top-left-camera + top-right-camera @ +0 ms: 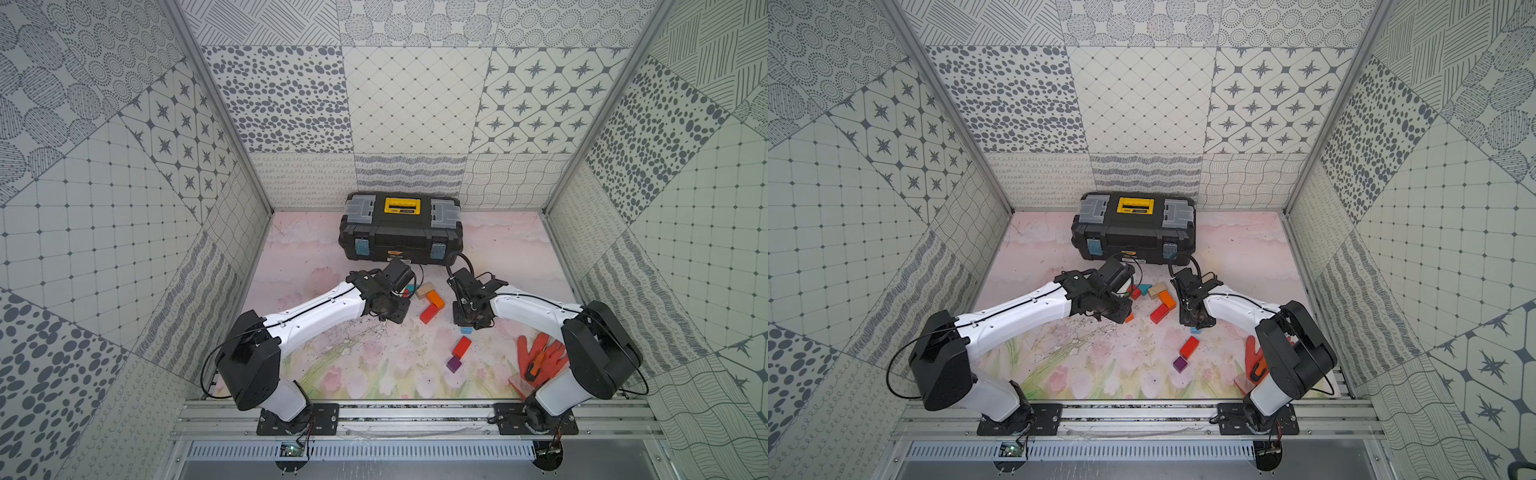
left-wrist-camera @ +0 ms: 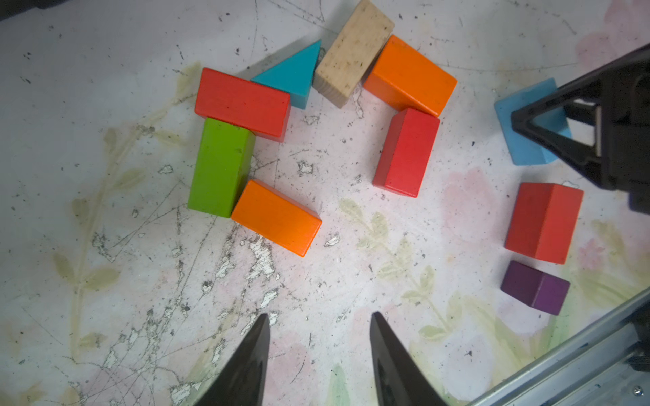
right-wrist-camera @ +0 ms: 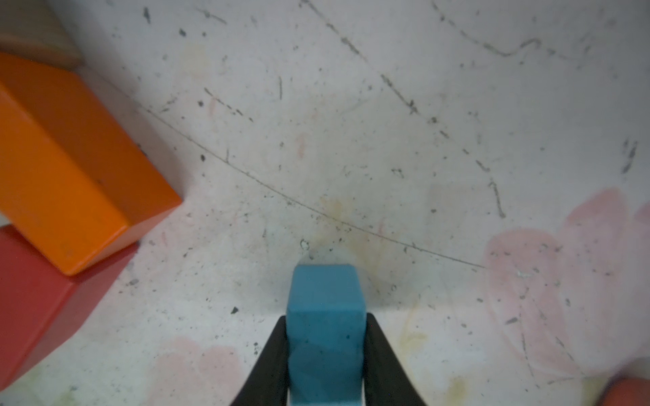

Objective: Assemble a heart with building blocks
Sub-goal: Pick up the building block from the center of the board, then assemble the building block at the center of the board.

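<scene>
while the light blue wooden block point(image 3: 325, 316) is pinched between the right jaws beside the half-built heart point(image 2: 220, 167), it should be set flush against the outline's end red brick point(image 2: 406, 153). the left jaws are spread and empty. bare surface point(image 2: 351, 253) is left there; a loose red brick point(image 2: 543, 223) and purple cube point(image 2: 534, 286) lie near.
</scene>
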